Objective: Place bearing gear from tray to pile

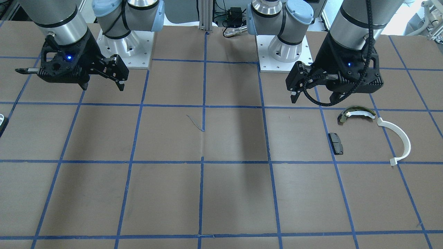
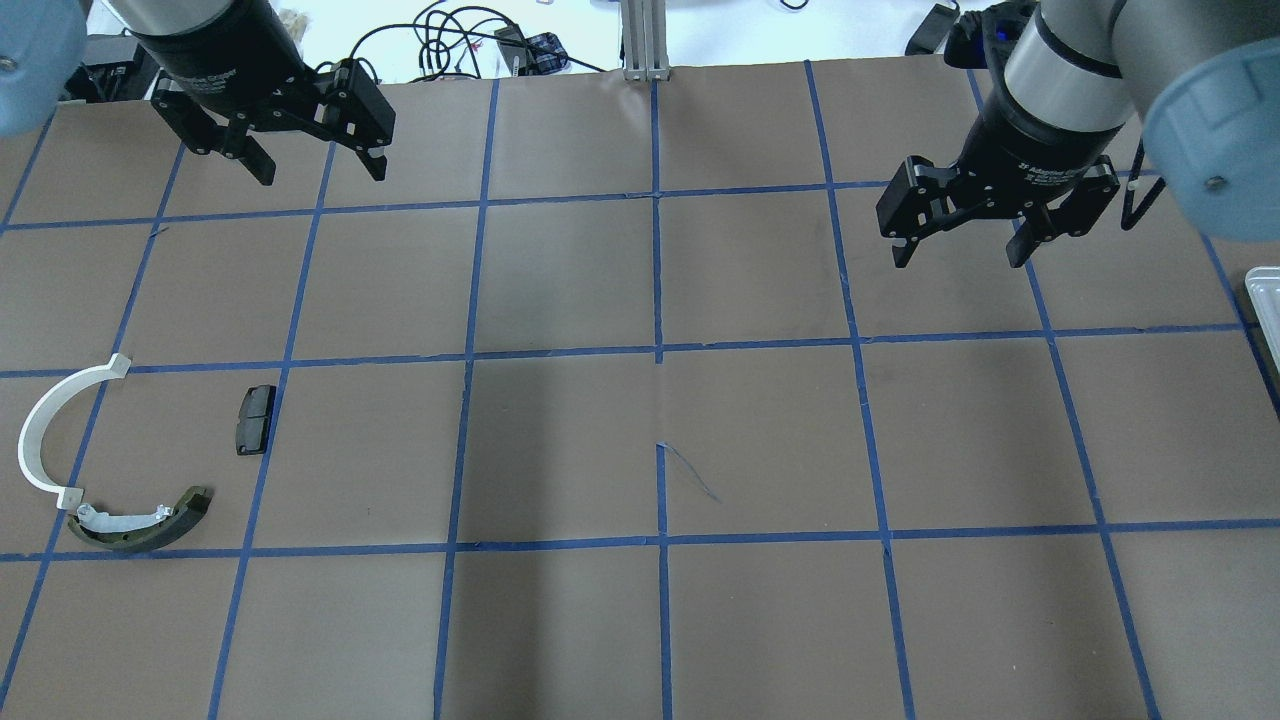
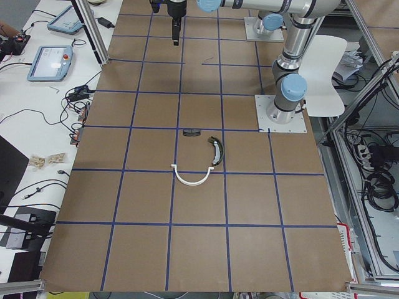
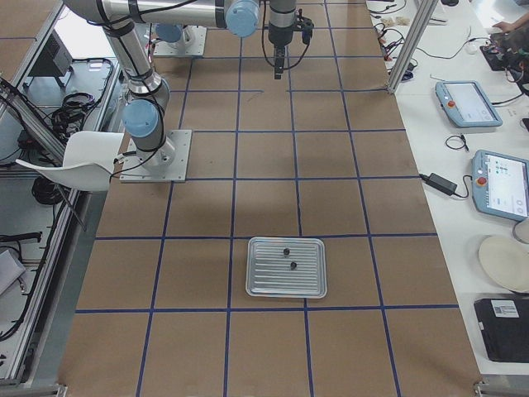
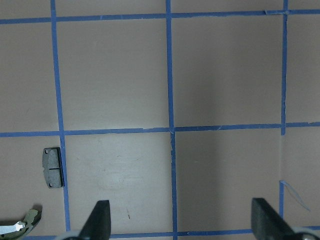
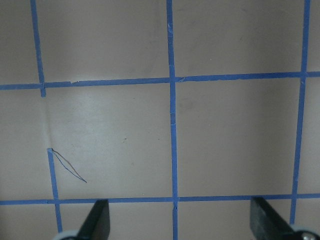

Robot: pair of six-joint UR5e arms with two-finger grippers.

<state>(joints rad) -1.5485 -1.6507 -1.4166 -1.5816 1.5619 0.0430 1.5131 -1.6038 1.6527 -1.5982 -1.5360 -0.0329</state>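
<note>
left tool (image 2: 320, 172) and right tool (image 2: 958, 256): jaws apart, empty, above tabletop (image 2: 560, 440). bearing gear (image 4: 293, 265) lies in tray (image 4: 273, 285), well apart from pile: shoe (image 2: 150, 530), half-ring (image 2: 26, 445), pad (image 2: 254, 420).

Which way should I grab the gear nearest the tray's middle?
Come straight down with the right gripper, jaws spanning the bearing gear across its outer edge. It looks small and low on the tray floor, clear of the walls and the other gear.
</note>
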